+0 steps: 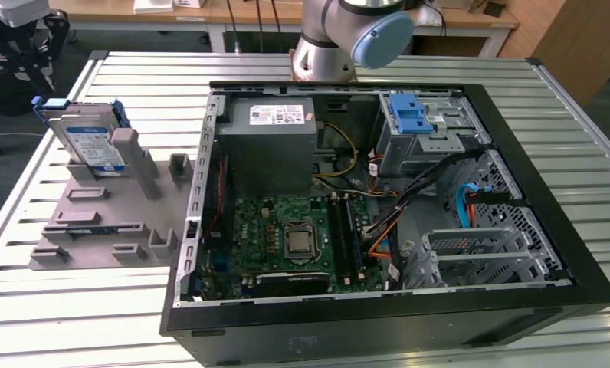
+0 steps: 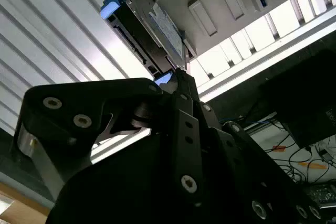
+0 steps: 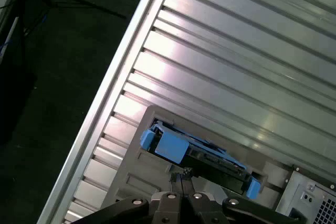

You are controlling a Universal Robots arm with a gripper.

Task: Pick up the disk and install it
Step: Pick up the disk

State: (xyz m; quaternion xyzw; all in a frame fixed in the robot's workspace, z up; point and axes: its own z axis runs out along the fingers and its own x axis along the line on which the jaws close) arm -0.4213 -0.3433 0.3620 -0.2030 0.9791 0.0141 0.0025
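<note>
Disk waited in its grey holder.
Propped on edge, presumably to leave its top graspable; end effector hovered close to it, fingers together, empty.

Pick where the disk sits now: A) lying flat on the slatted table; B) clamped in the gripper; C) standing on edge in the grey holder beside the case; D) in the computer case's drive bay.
C: the disk stands on edge in the grey holder, outside the computer case.

Disk silver metal, carrier blue plastic; table ribbed glossy metal; stand matt grey.
</note>
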